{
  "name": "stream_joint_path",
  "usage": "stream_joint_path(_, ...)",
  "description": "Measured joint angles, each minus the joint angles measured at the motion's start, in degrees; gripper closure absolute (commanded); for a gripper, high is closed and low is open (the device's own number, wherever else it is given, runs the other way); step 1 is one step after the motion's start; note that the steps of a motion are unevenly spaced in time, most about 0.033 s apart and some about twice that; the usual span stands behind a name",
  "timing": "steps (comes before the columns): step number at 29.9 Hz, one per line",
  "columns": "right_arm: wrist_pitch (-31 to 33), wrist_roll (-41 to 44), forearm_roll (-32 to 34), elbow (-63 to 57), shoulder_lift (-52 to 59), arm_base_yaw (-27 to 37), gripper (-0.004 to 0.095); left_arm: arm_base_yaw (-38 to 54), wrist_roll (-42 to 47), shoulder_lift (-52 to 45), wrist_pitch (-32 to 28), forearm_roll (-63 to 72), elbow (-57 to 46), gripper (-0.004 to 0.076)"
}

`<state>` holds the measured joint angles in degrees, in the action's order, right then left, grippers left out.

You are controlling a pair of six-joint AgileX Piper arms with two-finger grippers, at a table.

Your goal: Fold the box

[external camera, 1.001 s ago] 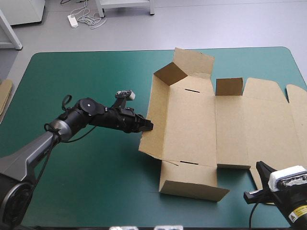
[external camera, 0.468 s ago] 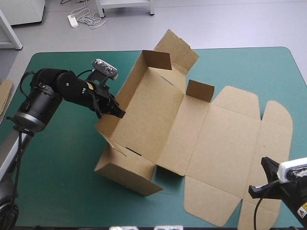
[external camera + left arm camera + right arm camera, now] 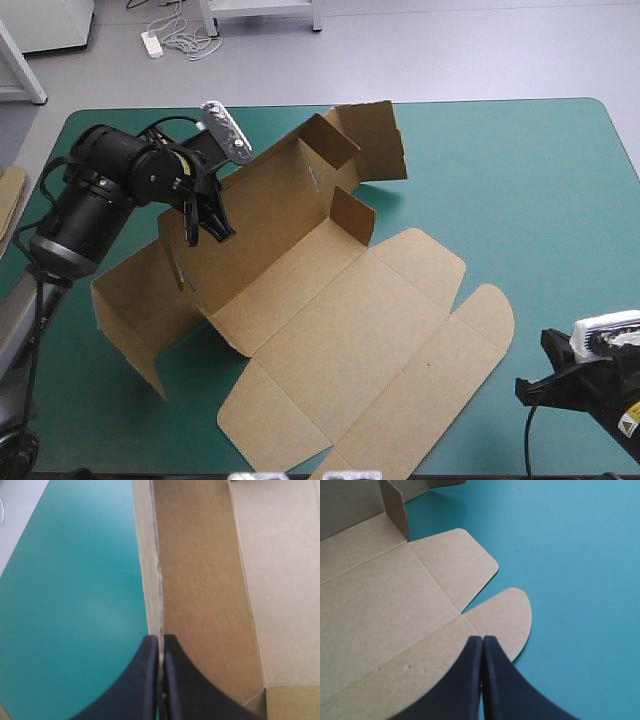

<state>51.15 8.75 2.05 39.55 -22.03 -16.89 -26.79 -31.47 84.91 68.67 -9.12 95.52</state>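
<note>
From above, my left gripper [image 3: 218, 232] clamps a raised wall of the box [image 3: 340, 330], which sprawls from the far edge to the near edge. Left wrist: the board is pinched between my fingers. Right wrist: my right gripper [image 3: 482, 638] is pressed together and empty, with rounded flaps ahead.

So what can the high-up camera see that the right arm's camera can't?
Only the high camera shows the left gripper pinching a raised wall of the box, and spare board at the table's left edge. The right arm's camera shows the right gripper shut on nothing, pointing at a rounded flap. Both show the box's flat part and the teal-green cover.
</note>
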Motion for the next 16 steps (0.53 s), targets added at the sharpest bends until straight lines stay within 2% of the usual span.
stream_joint_path(6, 1.5, 0.4, -0.8, 1.3, 0.0, 0.0, 0.0909, -10.8, -0.4, 3.2, -2.3, -10.9, 0.0, 0.0733)
stream_joint_path(11, 4.3, 2.3, -0.8, 2.6, -0.2, 0.0, 0.0907, -20.5, 5.1, 6.9, -4.2, -23.4, 0.0, 0.0733)
stream_joint_path(16, 6.3, 3.1, -0.8, 3.3, -0.7, 0.0, 0.0907, -25.7, 6.7, 6.3, -8.8, -28.1, -2.8, 0.0733)
